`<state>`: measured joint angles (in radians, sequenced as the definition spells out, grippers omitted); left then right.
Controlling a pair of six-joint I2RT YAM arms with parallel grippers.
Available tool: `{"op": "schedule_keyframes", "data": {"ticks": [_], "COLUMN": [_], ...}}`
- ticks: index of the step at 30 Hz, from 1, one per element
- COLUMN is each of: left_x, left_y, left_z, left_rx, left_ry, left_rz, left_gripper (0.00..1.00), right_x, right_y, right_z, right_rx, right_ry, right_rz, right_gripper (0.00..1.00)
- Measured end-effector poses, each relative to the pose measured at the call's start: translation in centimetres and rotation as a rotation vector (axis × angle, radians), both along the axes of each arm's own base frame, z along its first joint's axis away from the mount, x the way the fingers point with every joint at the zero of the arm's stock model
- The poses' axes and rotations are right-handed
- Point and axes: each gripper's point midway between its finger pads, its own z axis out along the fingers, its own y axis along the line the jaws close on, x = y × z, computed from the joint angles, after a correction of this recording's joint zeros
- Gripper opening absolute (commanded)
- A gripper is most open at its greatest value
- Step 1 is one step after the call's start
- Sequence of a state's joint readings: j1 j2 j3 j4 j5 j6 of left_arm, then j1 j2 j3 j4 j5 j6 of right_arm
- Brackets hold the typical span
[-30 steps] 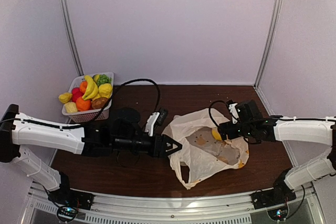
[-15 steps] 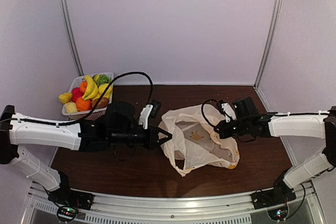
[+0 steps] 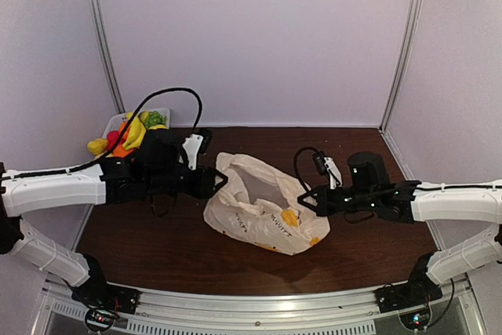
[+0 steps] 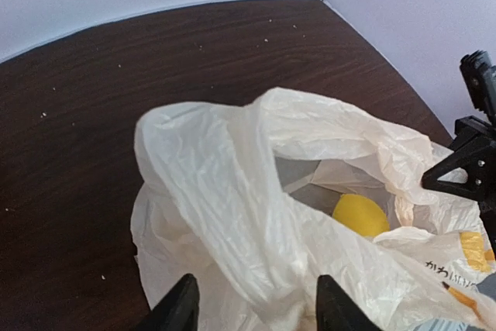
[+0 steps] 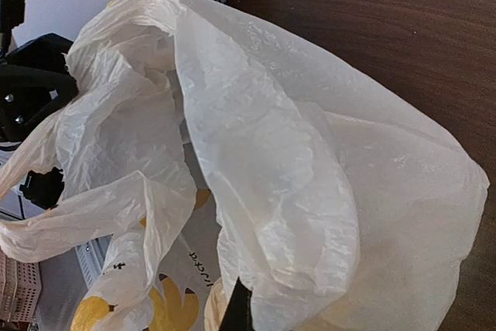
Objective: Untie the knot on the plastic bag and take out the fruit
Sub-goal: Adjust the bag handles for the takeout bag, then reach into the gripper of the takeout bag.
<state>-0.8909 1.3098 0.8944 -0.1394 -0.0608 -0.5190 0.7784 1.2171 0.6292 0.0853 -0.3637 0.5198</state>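
Top external view: the plastic bag (image 3: 255, 213) has slid left and bunched upright, fruit (image 4: 360, 215) still inside; left gripper (image 3: 222, 182) jaws apart astride its rim, right gripper (image 3: 303, 198) at its edge, grip unclear.

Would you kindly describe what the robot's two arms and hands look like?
Both arms have smooth white tubular links that give way to black wrist sections. The left hand and right hand are black, each with two tapering fingers. A black cable loops above each wrist beside a small white mount. No markings are legible.
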Motion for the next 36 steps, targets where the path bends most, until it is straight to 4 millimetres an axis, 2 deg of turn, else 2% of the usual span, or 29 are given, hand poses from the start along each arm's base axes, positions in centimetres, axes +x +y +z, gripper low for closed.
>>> {"op": "schedule_keyframes", "data": {"ticks": [3,8,11,14,15,17,20,22,24,27,31,36], "left_x": [-0.3,-1.6,-4.2,-7.1,-7.8,-8.8,-9.2,-9.0,-8.8,-8.4,-7.9,-8.8], "left_y": [0.8,1.2,-0.5,-4.3,-5.5,-8.4,-11.9,-13.4,-14.2,-14.9,-15.0,-11.7], "left_z": [2.9,12.0,15.6,16.3,15.8,13.6,8.2,4.4,1.8,-1.3,-4.4,-10.7], "left_rx": [0.001,-0.109,-0.178,-0.219,-0.219,-0.199,-0.122,-0.066,-0.026,0.026,0.072,0.162], "left_ry": [-0.052,-0.193,-0.24,-0.227,-0.215,-0.171,-0.075,-0.018,0.018,0.054,0.076,0.149], "left_rz": [-0.004,-0.024,-0.104,-0.24,-0.276,-0.349,-0.413,-0.43,-0.434,-0.43,-0.402,-0.353], "left_gripper": [0.67,0.64,0.62,0.61,0.61,0.58,0.55,0.52,0.48,0.43,0.34,0.29], "right_x": [0.0,0.1,0.3,0.6,0.7,0.8,0.9,0.8,0.7,0.7,1.1,0.9], "right_y": [-0.4,-0.9,-0.9,-1.0,-1.1,-1.2,-1.5,-1.7,-2.1,-2.9,-4.6,-6.2], "right_z": [-1.3,-2.4,-2.3,-2.1,-2.0,-1.9,-2.0,-2.4,-3.1,-4.2,-5.9,-8.4], "right_rx": [0.007,0.035,0.052,0.062,0.063,0.067,0.067,0.059,0.047,0.021,-0.034,-0.084], "right_ry": [0.044,0.082,0.086,0.087,0.085,0.081,0.078,0.081,0.09,0.098,0.1,0.124], "right_rz": [-0.042,-0.091,-0.113,-0.133,-0.141,-0.152,-0.166,-0.175,-0.186,-0.219,-0.303,-0.366], "right_gripper": [0.0,0.0,0.0,0.0,0.0,0.0,0.0,0.0,0.0,0.0,0.0,0.0]}}
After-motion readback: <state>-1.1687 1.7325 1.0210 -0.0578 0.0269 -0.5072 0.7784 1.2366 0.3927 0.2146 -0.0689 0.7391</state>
